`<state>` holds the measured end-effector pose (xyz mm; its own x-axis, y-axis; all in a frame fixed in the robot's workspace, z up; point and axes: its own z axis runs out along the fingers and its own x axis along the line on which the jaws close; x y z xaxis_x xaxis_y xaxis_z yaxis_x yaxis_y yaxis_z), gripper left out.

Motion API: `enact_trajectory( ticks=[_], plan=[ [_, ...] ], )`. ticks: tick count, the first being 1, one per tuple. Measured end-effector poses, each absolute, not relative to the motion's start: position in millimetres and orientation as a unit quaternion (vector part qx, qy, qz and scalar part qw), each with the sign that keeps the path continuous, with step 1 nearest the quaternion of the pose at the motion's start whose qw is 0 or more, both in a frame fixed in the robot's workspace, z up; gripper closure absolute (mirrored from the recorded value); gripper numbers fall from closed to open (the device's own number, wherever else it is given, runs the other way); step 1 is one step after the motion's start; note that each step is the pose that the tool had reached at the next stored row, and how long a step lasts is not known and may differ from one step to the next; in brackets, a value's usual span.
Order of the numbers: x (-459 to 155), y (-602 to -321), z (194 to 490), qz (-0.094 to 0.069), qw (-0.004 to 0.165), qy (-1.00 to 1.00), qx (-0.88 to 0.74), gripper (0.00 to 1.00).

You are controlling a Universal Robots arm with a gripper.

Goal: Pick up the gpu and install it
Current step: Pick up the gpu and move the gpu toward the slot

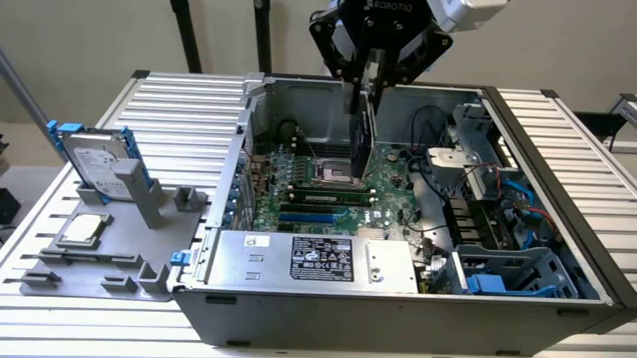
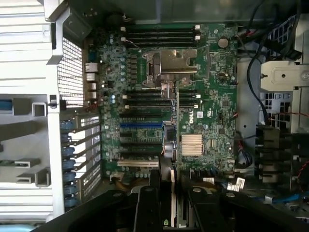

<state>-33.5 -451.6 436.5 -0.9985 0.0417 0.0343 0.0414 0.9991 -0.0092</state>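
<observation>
Grey plastic makes up the fixture (image 1: 110,253) at the exterior view's left, resting on the slatted metal table (image 1: 189,104). A silver hard drive (image 1: 100,160) in a blue frame stands upright at its back. A small square CPU chip (image 1: 85,227) lies flat nearer the front.

Just right of the fixture is the open computer case (image 1: 398,317). A silver box with a label (image 1: 318,257) sits against the case's near wall, and the green motherboard (image 1: 298,175) lies behind it. A blue expansion slot (image 1: 309,218) and dark memory sticks (image 1: 324,198) run across the board.

Above the board's middle hangs the black gripper (image 1: 365,97), its jaws clenched on the top of the gpu (image 1: 363,145). The card hangs upright and edge-on inside the case, its lower end over the metal CPU socket (image 1: 333,175). Whether it touches the board cannot be told.

In the wrist view the gripper (image 2: 171,208) pinches the gpu (image 2: 170,145), which shows as a thin strip. The strip runs crosswise to the slots and ends near the CPU socket (image 2: 169,65), with a ribbed silver heat sink (image 2: 191,145) just beside it.

Toward the exterior view's right, black cables (image 1: 428,123) loop over a metal drive cage (image 1: 478,142). Blue cables (image 1: 527,201) run down to a grey bay (image 1: 518,268) in the near corner.
</observation>
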Motion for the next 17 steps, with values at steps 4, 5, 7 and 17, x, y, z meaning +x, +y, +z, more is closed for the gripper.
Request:
enact_trajectory(
  ticks=[4, 5, 7, 17],
  plan=[
    [-28, -451, 429, 0.006, 0.017, -1.000, -0.014, 0.73],
    [-27, -451, 428, 0.006, 0.017, -1.000, -0.011, 0.73],
    [-25, -451, 424, 0.007, 0.017, -1.000, -0.006, 0.73],
    [-18, -451, 417, 0.007, 0.018, -1.000, -0.002, 0.73]
  ],
)
